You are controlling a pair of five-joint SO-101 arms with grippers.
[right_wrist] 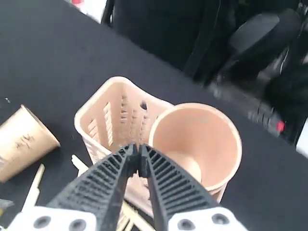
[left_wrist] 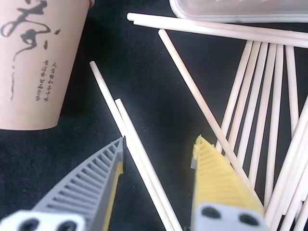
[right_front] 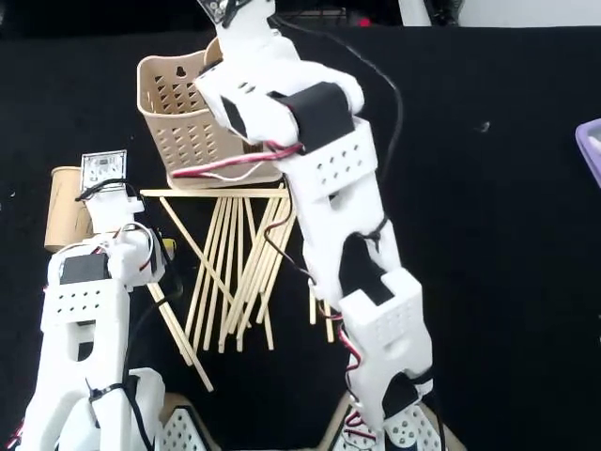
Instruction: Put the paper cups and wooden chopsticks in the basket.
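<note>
Wooden chopsticks [right_front: 235, 272], pale and thin, lie fanned out on the black tabletop [right_front: 488, 235] just in front of the beige perforated plastic basket [right_front: 183, 122], one lying crosswise against its base. A tan paper cup [right_wrist: 195, 144] stands mouth-up inside the basket. A second tan paper cup with dark lettering [right_front: 66, 207] lies on its side, left of the chopsticks. The left end effector [left_wrist: 160, 142] hangs low with its fingers spread apart, straddling two chopsticks and gripping nothing. The right end effector [right_wrist: 138, 161] hovers above the basket, fingers pressed together and empty.
</note>
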